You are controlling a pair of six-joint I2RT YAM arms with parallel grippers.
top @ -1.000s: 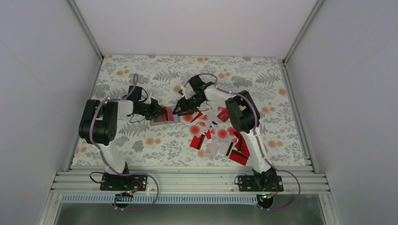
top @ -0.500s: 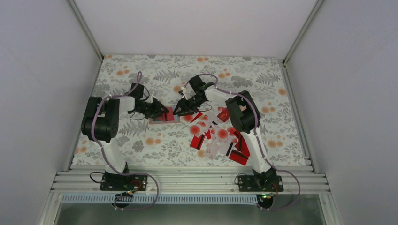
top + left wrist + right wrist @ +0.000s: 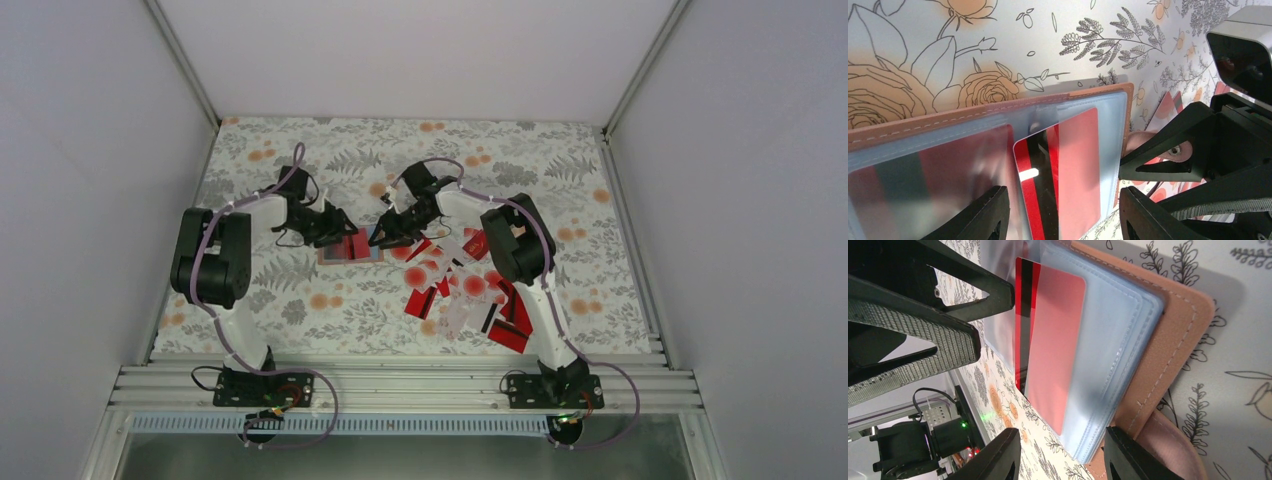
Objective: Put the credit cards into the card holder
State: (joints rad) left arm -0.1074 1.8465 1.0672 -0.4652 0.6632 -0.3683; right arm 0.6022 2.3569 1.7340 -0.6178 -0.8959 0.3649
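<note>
Left gripper (image 3: 1064, 195): released; credit card (image 3: 1075, 165) lies between its jaws.
Right gripper (image 3: 1063, 432): set astride card holder (image 3: 1168, 340); grip cannot be told.

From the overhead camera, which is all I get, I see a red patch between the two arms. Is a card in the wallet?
Observer: Partly. The left wrist view shows a red card half inside a clear sleeve of the card holder, black stripe sticking out.
Visitor: Is anything holding it?
Observer: No, the left fingers stand apart on either side.
Visitor: And the other arm?
Observer: The right fingers flank the holder's edge; a grip isn't clear.
</note>
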